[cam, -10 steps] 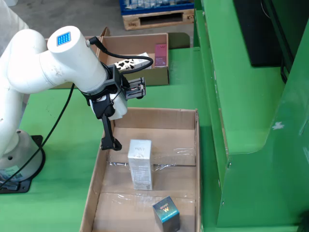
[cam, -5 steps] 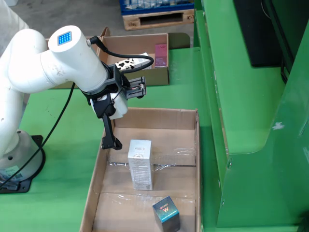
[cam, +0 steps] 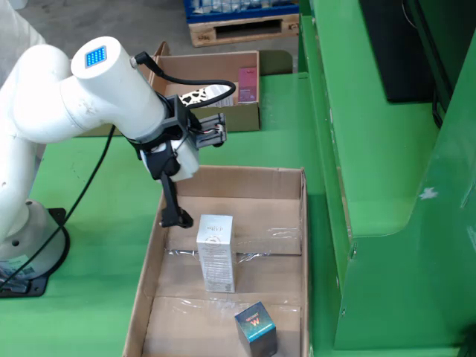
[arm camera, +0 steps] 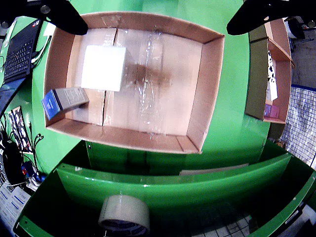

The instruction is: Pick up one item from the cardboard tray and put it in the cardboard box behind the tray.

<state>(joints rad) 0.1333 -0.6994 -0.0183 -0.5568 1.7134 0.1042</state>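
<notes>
The cardboard tray [cam: 294,223] holds a tall silver-white box [cam: 216,253], standing upright, and a small blue box [cam: 256,329] nearer the front. In the wrist view the white box [arm camera: 103,68] and the blue box [arm camera: 64,100] lie at the tray's left. My gripper [arm camera: 157,27] is open over the tray, its black fingers [arm camera: 54,15] spread wide at the top corners with nothing between them. From the fixed view one finger [cam: 175,212] hangs at the tray's far-left rim, up and left of the silver box. The cardboard box [cam: 223,115] stands behind the tray.
The box behind holds a pink carton [cam: 248,83] and a black-and-white patterned item [cam: 197,97]. A tall green structure [cam: 372,149] walls the tray's right side. A tape roll [arm camera: 123,214] sits on the green shelf. A laptop [arm camera: 19,49] lies at the wrist view's left edge.
The arm has shifted slightly to the right, carrying the hanging finger a little further over the tray's far-left rim. The boxes have not moved.
</notes>
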